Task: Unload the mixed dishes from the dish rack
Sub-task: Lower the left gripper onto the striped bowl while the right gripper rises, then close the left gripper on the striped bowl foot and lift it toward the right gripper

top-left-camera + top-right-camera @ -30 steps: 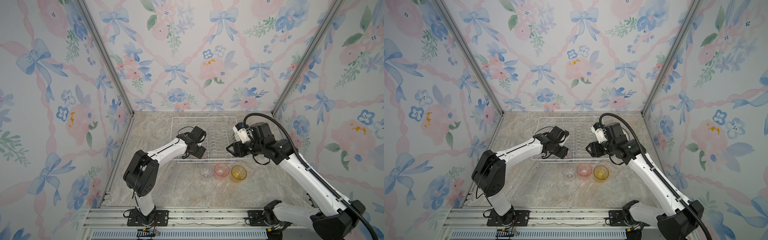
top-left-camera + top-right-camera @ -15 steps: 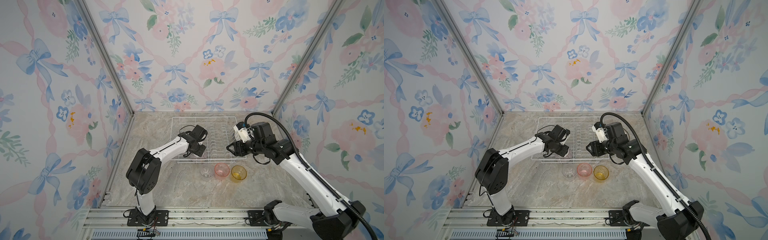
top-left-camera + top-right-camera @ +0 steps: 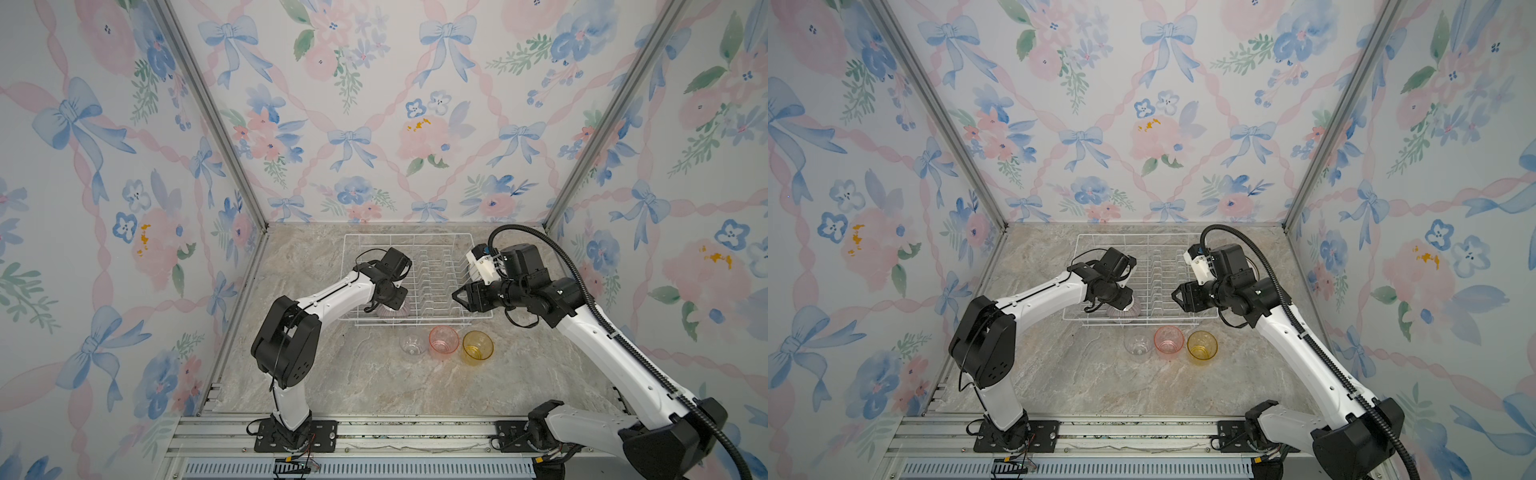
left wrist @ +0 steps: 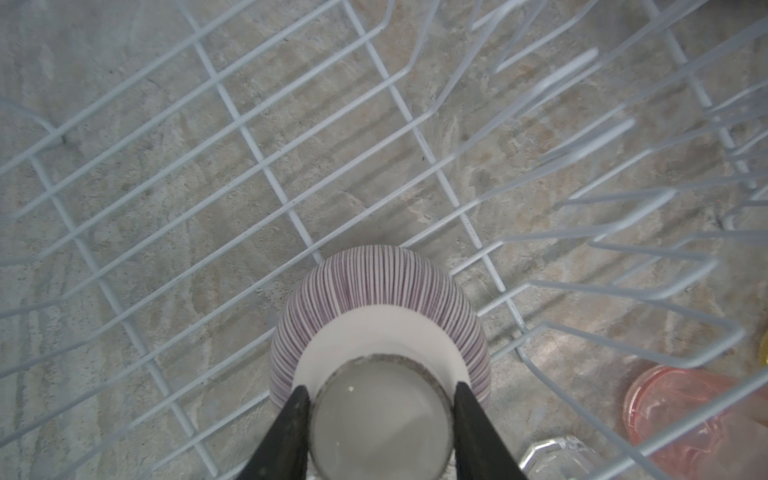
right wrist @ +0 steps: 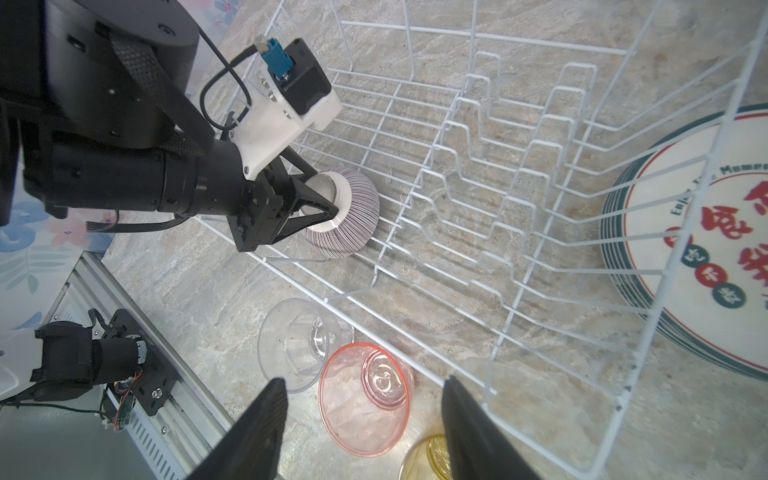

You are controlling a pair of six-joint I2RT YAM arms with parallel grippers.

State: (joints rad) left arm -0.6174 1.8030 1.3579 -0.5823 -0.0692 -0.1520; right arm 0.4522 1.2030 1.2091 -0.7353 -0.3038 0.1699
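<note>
The small purple-striped bowl lies upside down in the front left part of the white wire dish rack. My left gripper comes down on it, and both fingers press the sides of its white foot. My right gripper hangs open over the rack's front right, holding nothing. Clear, pink and yellow tumblers stand on the table in front of the rack. The plates lie stacked outside the rack's right side.
The upright plate prongs run down the rack's middle with nothing in them. Marble tabletop stretches in front of the tumblers. Floral walls close in the left, back and right sides.
My left gripper's jaws have narrowed onto the bowl's foot and the wrist has shifted slightly. The right arm has not moved.
</note>
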